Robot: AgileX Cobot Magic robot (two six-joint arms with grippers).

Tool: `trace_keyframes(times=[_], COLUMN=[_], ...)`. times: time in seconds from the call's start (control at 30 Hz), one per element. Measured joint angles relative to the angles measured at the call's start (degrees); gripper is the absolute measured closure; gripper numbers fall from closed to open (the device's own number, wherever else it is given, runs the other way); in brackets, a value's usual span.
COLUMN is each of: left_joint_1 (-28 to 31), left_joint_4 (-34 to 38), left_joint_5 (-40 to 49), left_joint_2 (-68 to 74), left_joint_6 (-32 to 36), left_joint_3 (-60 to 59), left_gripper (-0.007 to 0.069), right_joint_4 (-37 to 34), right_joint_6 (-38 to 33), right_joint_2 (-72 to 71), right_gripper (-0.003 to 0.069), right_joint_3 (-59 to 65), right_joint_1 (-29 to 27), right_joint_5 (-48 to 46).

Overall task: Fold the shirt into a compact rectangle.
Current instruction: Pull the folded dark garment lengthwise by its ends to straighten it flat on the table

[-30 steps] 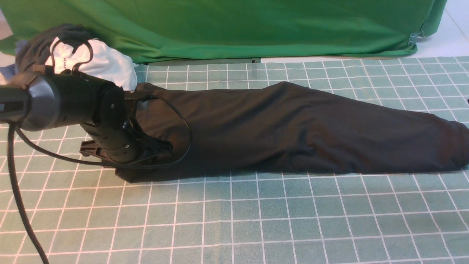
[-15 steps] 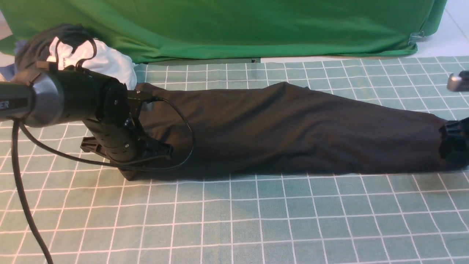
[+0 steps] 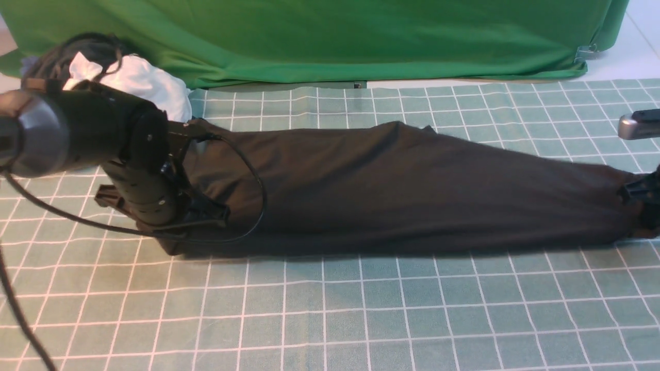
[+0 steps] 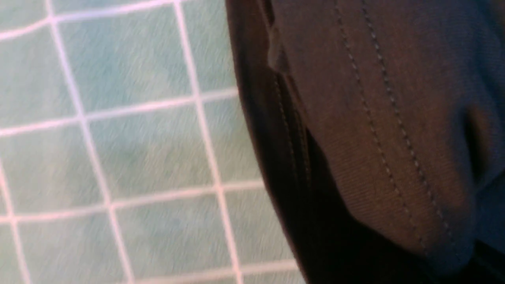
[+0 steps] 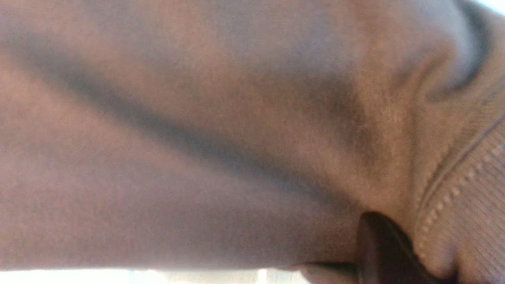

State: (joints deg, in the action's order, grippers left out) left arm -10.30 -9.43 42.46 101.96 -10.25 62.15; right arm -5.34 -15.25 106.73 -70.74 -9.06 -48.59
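The black shirt [image 3: 392, 190] lies as a long band across the checked cloth, plain side up and stretched taut from left to right. My left gripper [image 3: 216, 214] is shut on its left end; the left wrist view shows the stitched hem [image 4: 375, 118] bunched right at the jaws. At the frame's right edge, my right gripper [image 3: 642, 201] is shut on the shirt's narrow right end. In the right wrist view, ribbed fabric [image 5: 465, 205] folds round one dark finger [image 5: 378, 252]. No print or label shows.
A white garment [image 3: 144, 85] and a dark grey bundle [image 3: 77, 46] sit at the back left, just behind my left arm. A green drape [image 3: 335, 36] hangs along the far edge. The left arm's cable [image 3: 252, 175] loops over the shirt. Green checked tablecloth [image 3: 330, 309] spreads in front.
My right gripper came in from the right and closed on the shirt's right end. My left arm shifted slightly left. The shirt is now pulled straighter and tauter.
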Motion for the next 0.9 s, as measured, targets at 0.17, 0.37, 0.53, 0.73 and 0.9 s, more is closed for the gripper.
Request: trace_keyframes(times=[0.17,0.37,0.53,0.73,0.9], left_joint_1=[0.00,0.05,0.05,0.12,0.16], left_joint_4=[0.36,4.91,8.21,8.73,7.79], left_joint_5=[2.40,6.51,6.79,6.25,7.80], left_joint_2=[-5.74,-13.91,-17.74,-18.04,-18.15], left_joint_6=[-0.30,-0.67,-0.78,-0.71,-0.75], left_joint_3=[-4.81,-14.22,-20.83,-21.88,-21.30], left_gripper=[0.0577,0.0577,0.0577,0.0521,0.0292], right_joint_4=[-0.01,1.32,2.44,3.32,3.87], right_joint_6=[1.32,3.52,6.20,6.81,7.28], right_joint_2=[-5.65,-16.38,-22.50,-23.09,-24.41], right_gripper=[0.0631,0.0631,0.0592,0.0353,0.0185], right_joint_3=[3.42,17.56,27.70,29.71,29.47], right_joint_1=[0.00,0.00,0.00,0.00,0.00], right_joint_5=[-5.58,-3.74,1.36,1.45,-4.32])
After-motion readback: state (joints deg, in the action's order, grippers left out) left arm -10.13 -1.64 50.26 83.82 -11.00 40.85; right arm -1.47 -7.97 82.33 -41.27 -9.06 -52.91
